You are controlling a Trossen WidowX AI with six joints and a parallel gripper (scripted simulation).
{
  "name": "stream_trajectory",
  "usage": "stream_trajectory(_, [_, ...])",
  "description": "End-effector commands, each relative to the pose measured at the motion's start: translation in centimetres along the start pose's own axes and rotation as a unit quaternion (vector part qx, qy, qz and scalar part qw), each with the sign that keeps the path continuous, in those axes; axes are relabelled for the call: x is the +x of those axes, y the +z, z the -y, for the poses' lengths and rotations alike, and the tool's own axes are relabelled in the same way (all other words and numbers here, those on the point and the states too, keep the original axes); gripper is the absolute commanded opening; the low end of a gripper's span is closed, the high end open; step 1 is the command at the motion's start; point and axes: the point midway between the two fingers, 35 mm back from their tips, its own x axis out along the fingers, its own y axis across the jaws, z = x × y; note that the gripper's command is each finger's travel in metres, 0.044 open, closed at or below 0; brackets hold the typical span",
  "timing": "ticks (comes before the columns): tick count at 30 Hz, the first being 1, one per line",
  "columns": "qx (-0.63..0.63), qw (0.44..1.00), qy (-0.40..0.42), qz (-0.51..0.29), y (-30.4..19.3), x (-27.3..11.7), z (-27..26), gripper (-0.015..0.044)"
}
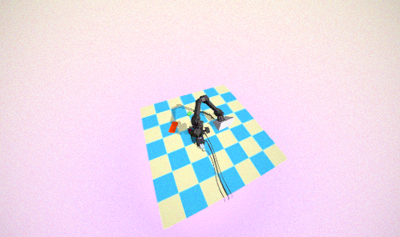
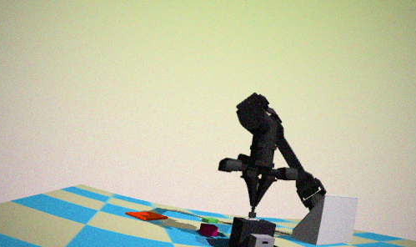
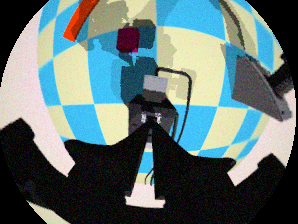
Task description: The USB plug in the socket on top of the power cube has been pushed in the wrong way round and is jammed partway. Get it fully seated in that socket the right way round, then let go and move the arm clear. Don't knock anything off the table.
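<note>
here, usb plug (image 2: 252,215) between closed fingers (image 2: 253,208)

1. I'd call this a robotics lab's test station: a jointed arm (image 1: 196,110) (image 2: 261,142) rises beside a pale wedge-shaped block (image 1: 224,123) (image 2: 338,219) (image 3: 250,90), near my tool (image 1: 200,138) (image 2: 253,207) (image 3: 150,124).
2. Below the tool, I see a worktop (image 1: 185,174) (image 2: 72,207) (image 3: 205,90) in blue and cream checks.
3. Around the tool's spot lie plain orange (image 1: 173,127) (image 2: 147,215) (image 3: 79,21), magenta (image 2: 208,229) (image 3: 128,40) and green (image 1: 189,114) (image 2: 209,219) blocks.
4. Beyond the tool, my views show plain, softly tinted surroundings.
</note>
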Motion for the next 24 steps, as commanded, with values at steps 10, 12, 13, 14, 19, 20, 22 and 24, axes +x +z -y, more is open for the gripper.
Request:
stream_trajectory(10, [0.0,1.0,0.0,0.0,0.0,-0.1,0.0,0.0])
stream_trajectory(12, [0.0,1.0,0.0,0.0,0.0,-0.2,0.0,0.0])
stream_trajectory(13, [0.0,1.0,0.0,0.0,0.0,-0.3,0.0,0.0])
stream_trajectory(14, [0.0,1.0,0.0,0.0,0.0,-0.4,0.0,0.0])
stream_trajectory(19, [0.0,1.0,0.0,0.0,0.0,-0.7,0.0,0.0])
stream_trajectory(20, [0.0,1.0,0.0,0.0,0.0,-0.8,0.0,0.0])
stream_trajectory(22, [0.0,1.0,0.0,0.0,0.0,-0.9,0.0,0.0])
stream_trajectory(24, [0.0,1.0,0.0,0.0,0.0,-1.0,0.0,0.0])
